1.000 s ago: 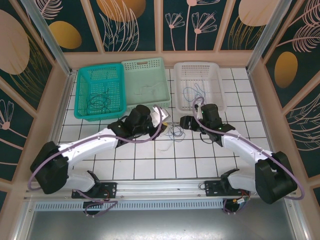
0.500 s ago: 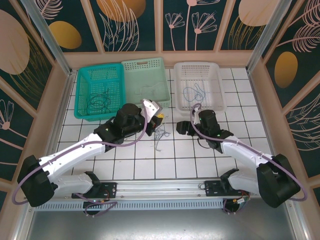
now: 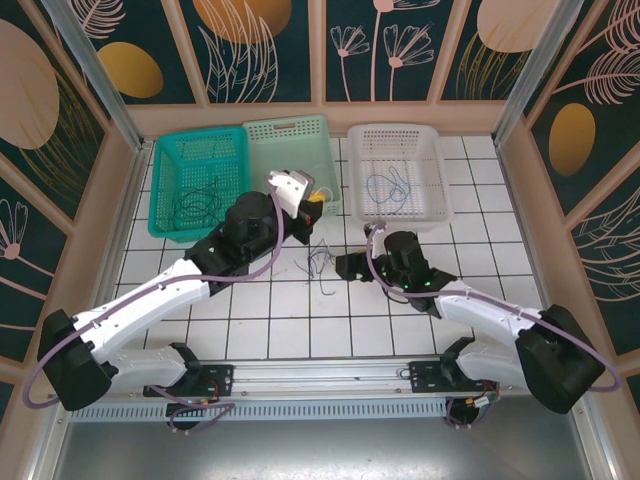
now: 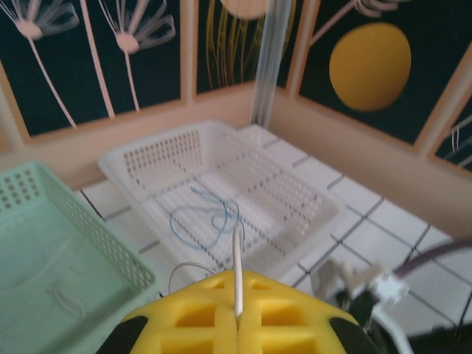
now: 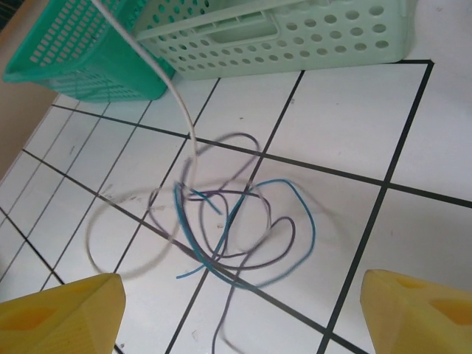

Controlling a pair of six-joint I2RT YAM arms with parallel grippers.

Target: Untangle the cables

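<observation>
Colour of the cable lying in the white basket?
Blue; the cable in the white basket shows best in the left wrist view.

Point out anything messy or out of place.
A knot of thin blue, dark and pale wires lies on the white tiled floor, outside the mint-green plastic basket; one pale strand runs up, pinched in the left gripper.

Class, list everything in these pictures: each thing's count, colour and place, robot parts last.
tiled table: one, white, underneath.
teal basket: one, teal, far left.
pale green basket: one, mint, far middle.
white basket: one, white, far right.
dark cable: one bundle, dark, in teal basket.
blue cable: one, blue, in white basket.
cable tangle: one, blue and dark, on table, centre.
pale cable: one, whitish, rising from tangle.
left gripper: one, yellow pads, shut on pale cable.
right gripper: one, yellow pads, open beside tangle.
</observation>
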